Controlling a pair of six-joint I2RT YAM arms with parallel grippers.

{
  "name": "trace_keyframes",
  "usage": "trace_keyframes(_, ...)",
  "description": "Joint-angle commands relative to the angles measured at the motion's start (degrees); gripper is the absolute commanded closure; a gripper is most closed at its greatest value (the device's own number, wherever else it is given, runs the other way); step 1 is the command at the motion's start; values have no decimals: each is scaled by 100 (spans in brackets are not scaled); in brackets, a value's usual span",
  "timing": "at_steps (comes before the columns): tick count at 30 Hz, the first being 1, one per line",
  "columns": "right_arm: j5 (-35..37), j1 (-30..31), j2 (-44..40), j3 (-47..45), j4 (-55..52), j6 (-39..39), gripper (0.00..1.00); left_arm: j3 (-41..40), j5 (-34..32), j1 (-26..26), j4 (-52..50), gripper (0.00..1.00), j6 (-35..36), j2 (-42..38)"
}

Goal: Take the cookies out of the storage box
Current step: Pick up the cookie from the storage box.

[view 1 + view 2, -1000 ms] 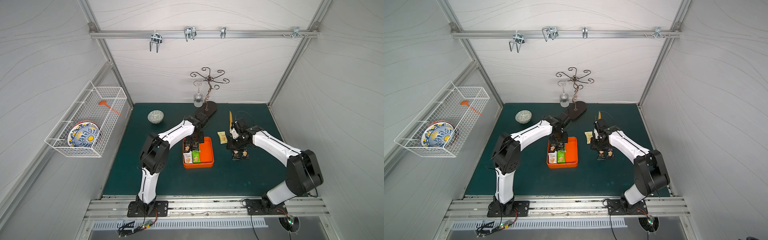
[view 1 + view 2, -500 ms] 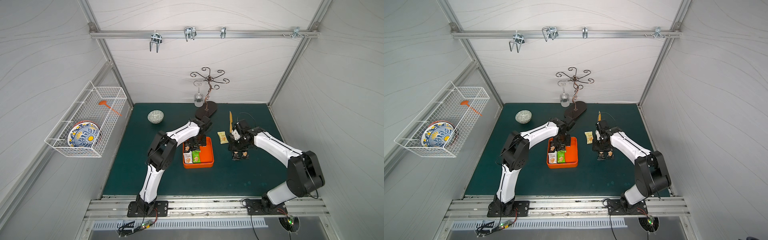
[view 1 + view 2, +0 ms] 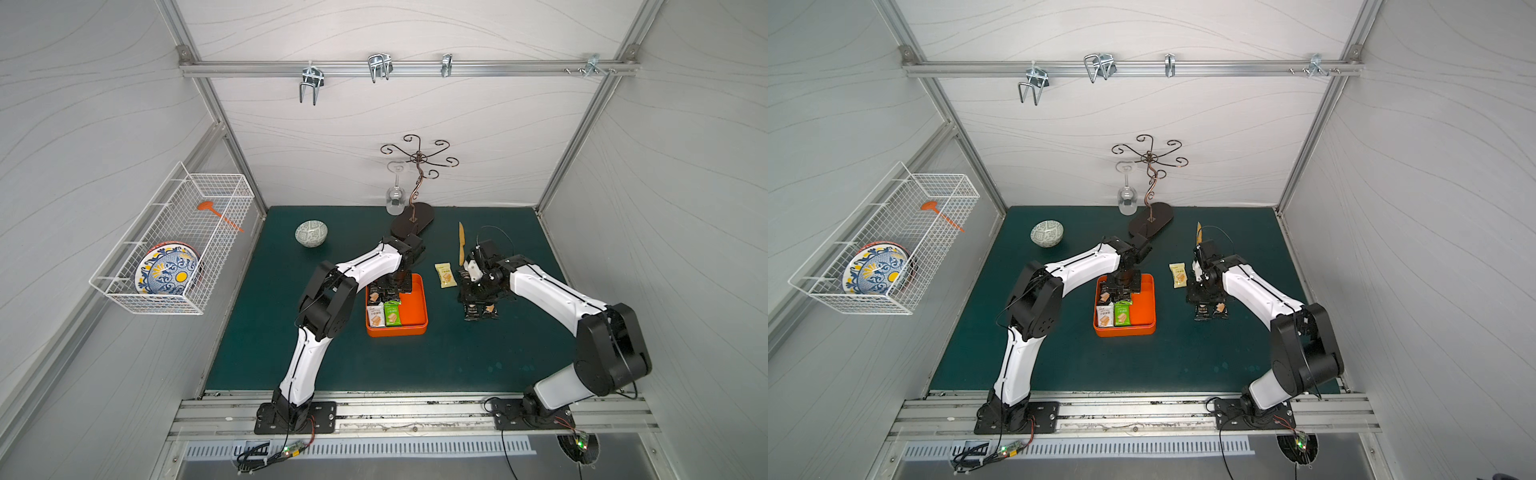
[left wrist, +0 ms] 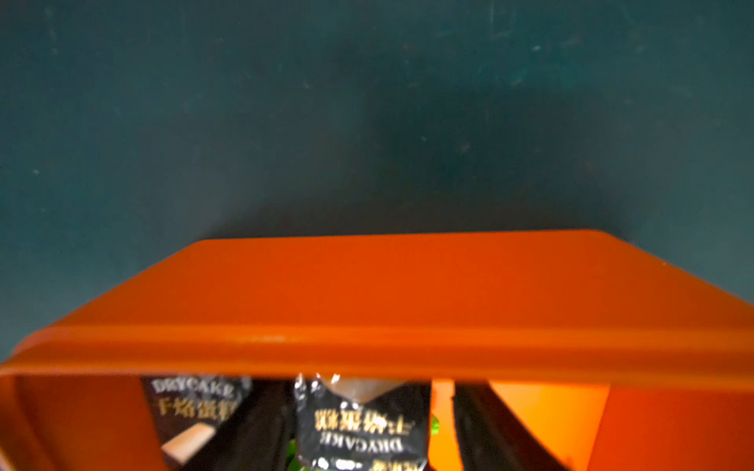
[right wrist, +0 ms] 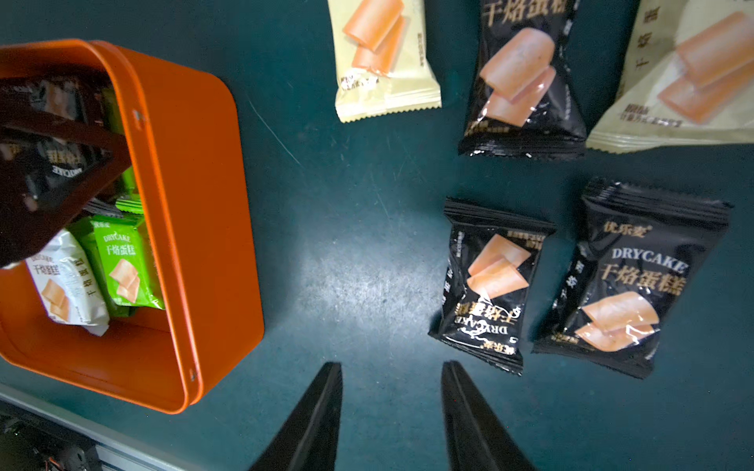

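At the far left I see the white wire basket (image 3: 174, 232) on the wall with a patterned plate (image 3: 166, 272) standing in it. On the green mat (image 3: 374, 365) not far from it sits a small patterned bowl (image 3: 311, 233). Toward the middle, my left gripper (image 4: 359, 387) is down inside the storage box (image 3: 415, 318), at the end farther from the arm bases. In the left wrist view its fingers (image 4: 245, 424) stand on either side of a black packet (image 4: 359, 432). A sliver of orange shows between that packet and one finger, so I cannot tell whether it is clamped. In the box's corner nearest the left arm's base, a white packet (image 3: 375, 316) and a green packet (image 3: 392, 314) lie side by side. Just right of the box, a pale yellow packet (image 3: 445, 275) lies on the mat. Further right, my right gripper (image 5: 391, 364) hangs over bare mat with its fingers apart and nothing between them. Two black packets (image 3: 471, 312) lie side by side on the mat just beside it. The right wrist view shows more of the cookies (image 5: 522, 81) on the mat beyond those two.
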Motion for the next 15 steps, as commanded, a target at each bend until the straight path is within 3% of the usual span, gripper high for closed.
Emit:
trace_keyframes(1, -48, -73, -119, 64, -178, -101, 55, 252, -75, -34, -123, 43, 25, 153)
trace_keyframes(4, -66, -91, -88, 64, -172, -101, 56, 241, -111, -34, -123, 45, 49, 147)
trace_keyframes(8, -108, -94, -45, 81, -156, -94, 56, 234, -113, -34, -123, 63, 102, 122)
trace_keyframes(15, -127, -92, -12, 124, -154, -88, 56, 190, -158, -34, -140, 64, 121, -81)
